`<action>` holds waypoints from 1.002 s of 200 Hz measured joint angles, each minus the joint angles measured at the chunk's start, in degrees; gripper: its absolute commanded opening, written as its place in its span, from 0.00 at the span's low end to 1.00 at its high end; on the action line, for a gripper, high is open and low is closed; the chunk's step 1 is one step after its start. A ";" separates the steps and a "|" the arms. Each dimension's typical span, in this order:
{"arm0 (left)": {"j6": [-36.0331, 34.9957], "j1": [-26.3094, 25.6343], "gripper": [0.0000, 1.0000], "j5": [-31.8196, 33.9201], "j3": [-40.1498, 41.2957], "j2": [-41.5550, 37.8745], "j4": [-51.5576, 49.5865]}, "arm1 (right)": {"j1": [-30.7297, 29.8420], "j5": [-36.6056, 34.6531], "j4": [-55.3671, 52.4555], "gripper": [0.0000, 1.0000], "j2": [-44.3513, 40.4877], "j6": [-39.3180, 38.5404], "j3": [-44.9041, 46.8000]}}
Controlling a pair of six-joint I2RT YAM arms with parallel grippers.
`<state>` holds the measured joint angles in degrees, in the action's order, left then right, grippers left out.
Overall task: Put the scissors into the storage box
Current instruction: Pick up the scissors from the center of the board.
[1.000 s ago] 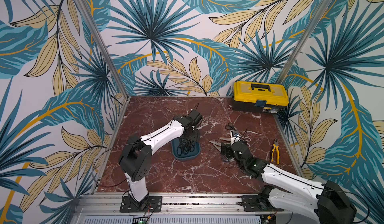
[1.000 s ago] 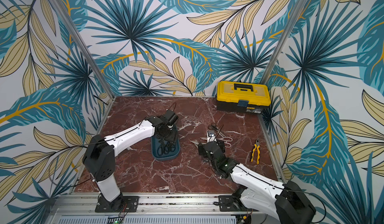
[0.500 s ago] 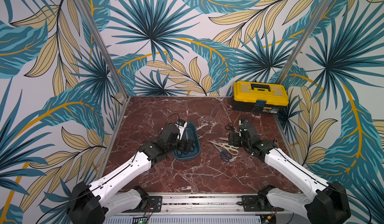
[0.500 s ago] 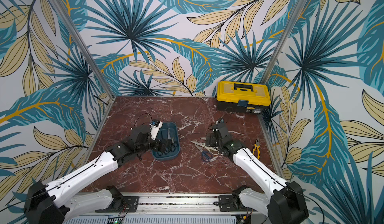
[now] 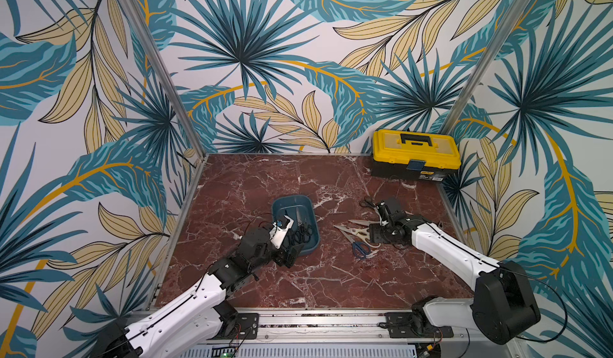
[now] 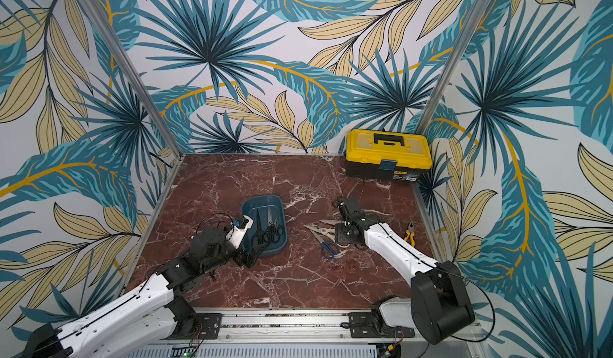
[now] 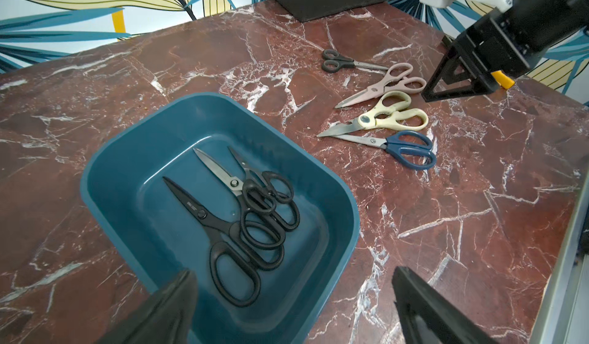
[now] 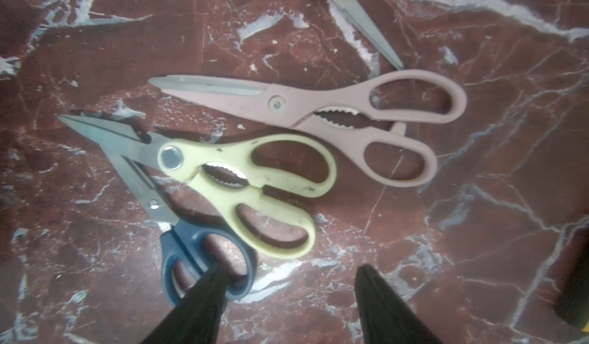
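Steel blades cross just ahead of the right pincer (image 8: 290,266). The cream scissors (image 8: 277,189) lie over the blade of the blue scissors (image 8: 172,256), and the pink scissors (image 8: 318,103) sit just beyond them. Its jaws are apart and hold nothing, but one finger hangs over the blue handle loop. If it closes there it may snag both pairs, or drag the blue one and send the cream one skidding across the tabletop (image 7: 446,231) (smooth marble gives nothing to brace against). A small black-handled pair (image 7: 338,62) lies further off.

The left pincer (image 7: 293,270) is spread wide and empty over the near end of the storage box (image 7: 134,154), where three black scissors (image 7: 255,218) already lie.

Compared with half a second ago, the right pincer has dropped closer to the pile and its jaws have narrowed. The left one has opened wider and drawn back along the box.
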<state>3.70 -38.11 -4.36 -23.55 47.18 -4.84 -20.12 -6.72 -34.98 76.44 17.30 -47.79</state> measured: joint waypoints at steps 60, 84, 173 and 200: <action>-1.46 0.00 1.00 -0.90 3.28 -0.04 4.37 | -1.33 7.37 0.48 0.59 3.30 -2.62 -2.05; -2.01 0.00 1.00 -2.05 3.32 -0.04 5.29 | -2.89 8.17 0.63 0.57 6.01 -3.67 -2.67; -2.40 0.00 1.00 -2.69 3.96 -1.70 5.97 | -7.06 7.19 -0.90 0.51 12.79 -4.50 -5.01; -2.40 0.00 1.00 -2.45 3.96 -1.70 5.97 | -7.37 6.84 -1.60 0.47 16.33 -4.50 -6.93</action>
<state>1.30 -38.11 -6.81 -19.59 45.47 1.13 -27.49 0.12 -36.58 92.77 12.80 -54.72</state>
